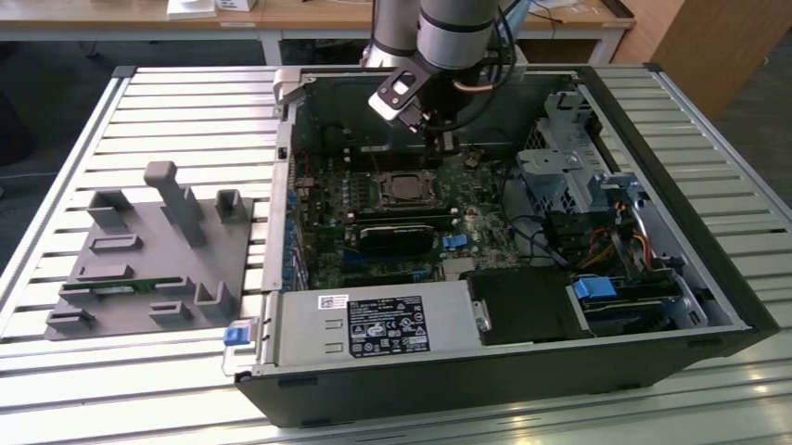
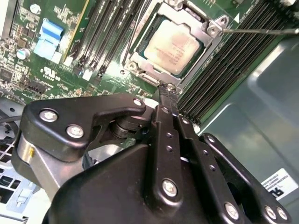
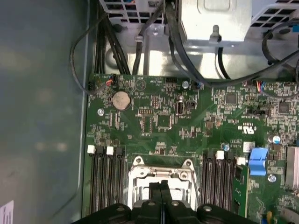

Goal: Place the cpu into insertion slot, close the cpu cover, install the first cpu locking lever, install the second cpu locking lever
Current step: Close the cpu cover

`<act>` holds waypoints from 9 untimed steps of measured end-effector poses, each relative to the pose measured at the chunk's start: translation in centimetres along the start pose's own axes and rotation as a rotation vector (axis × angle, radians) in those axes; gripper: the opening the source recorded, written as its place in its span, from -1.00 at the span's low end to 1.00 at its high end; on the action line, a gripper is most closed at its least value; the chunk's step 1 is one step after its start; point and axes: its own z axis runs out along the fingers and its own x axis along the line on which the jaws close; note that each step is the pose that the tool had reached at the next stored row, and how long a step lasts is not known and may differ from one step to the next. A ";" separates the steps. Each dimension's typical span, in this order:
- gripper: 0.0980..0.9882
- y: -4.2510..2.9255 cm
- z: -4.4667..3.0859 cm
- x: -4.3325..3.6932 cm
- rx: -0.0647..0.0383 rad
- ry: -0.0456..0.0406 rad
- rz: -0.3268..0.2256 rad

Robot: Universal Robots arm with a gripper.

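Note:
The cpu point(image 2: 173, 46) lies flat in the insertion slot point(image 1: 406, 188) on the green motherboard, dull silver face up. The cpu cover point(image 2: 138, 59) lies down around it as a silvery frame. A thin metal locking lever point(image 2: 261, 31) runs out from one corner of the socket over the memory slots. My gripper point(image 2: 167, 89) is shut, fingers pressed together, with the tips hovering above the board near a corner of the socket. In the first wrist view the gripper point(image 3: 161, 187) hangs over the socket frame point(image 3: 138, 178). In the exterior view the gripper point(image 1: 440, 141) reaches down just behind the socket.
Long black memory slots point(image 3: 103, 182) flank the socket on both sides. A blue connector point(image 3: 258, 161) sits nearby, and cables point(image 3: 174, 37) hang by the drive cage point(image 1: 563, 171). The case wall point(image 3: 42, 107) is close. A grey fixture block point(image 1: 155, 255) stands on the slatted table at the exterior view's left.

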 end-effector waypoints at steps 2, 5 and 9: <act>-0.98 -0.15 0.00 0.00 0.000 0.0000 0.000; -0.98 -0.62 0.01 0.02 0.000 0.0001 0.000; -0.98 -1.45 0.04 0.03 0.000 0.0000 0.000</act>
